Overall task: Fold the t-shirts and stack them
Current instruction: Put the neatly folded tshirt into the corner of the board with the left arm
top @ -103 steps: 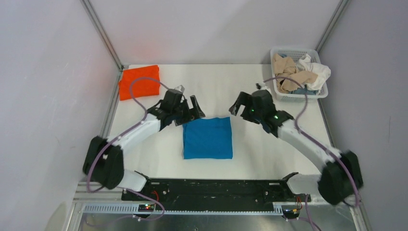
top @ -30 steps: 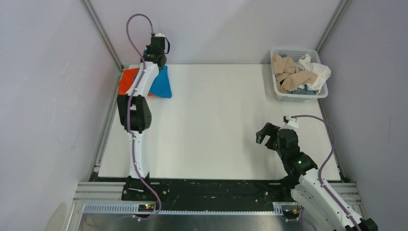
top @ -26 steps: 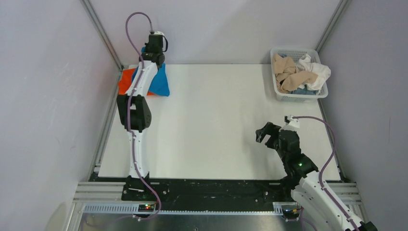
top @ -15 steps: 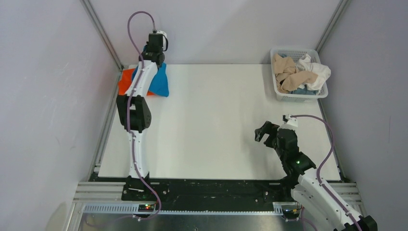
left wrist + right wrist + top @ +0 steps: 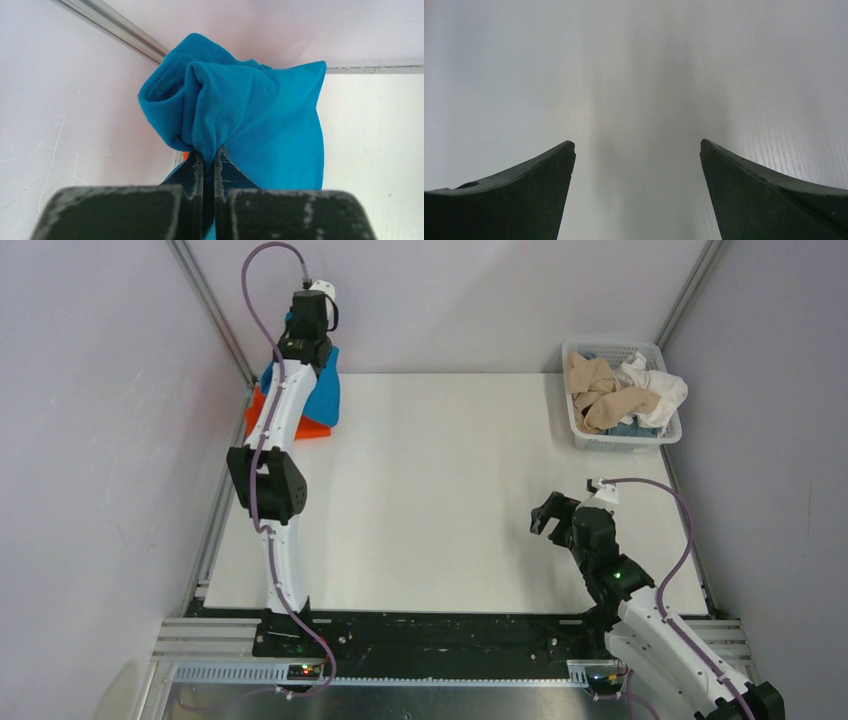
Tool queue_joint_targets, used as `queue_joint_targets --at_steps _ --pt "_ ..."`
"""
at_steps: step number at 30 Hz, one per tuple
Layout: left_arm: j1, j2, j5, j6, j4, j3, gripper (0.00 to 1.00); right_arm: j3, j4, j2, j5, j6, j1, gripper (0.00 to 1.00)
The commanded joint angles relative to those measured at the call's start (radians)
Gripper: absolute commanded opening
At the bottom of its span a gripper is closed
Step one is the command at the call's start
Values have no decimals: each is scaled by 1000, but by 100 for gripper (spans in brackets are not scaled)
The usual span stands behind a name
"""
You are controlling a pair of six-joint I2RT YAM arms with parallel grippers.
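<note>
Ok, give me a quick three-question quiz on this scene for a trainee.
1. True or false: the left claw is shut on the blue t-shirt.
2. Which one lies beneath that hanging shirt? A) white t-shirt B) orange t-shirt C) beige t-shirt
3. Fill in: the right claw is ____ and holds nothing.
Key: 1 true; 2 B; 3 open.

The flat white table [image 5: 450,500] carries a folded bright orange cloth t-shirt [image 5: 312,430] at its far-left corner and a white plastic lattice basket [image 5: 620,441] far right.
</note>
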Motion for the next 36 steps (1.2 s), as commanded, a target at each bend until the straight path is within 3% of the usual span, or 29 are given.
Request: queue_joint_targets --at_steps 1,32,36 --pt "5 -52 -16 16 49 -8 0 1 41 13 50 -20 15 99" --pt "225 189 136 -106 68 38 0 17 71 72 162 -25 93 100" --pt "239 213 124 -120 79 52 11 23 80 85 170 -20 101 99"
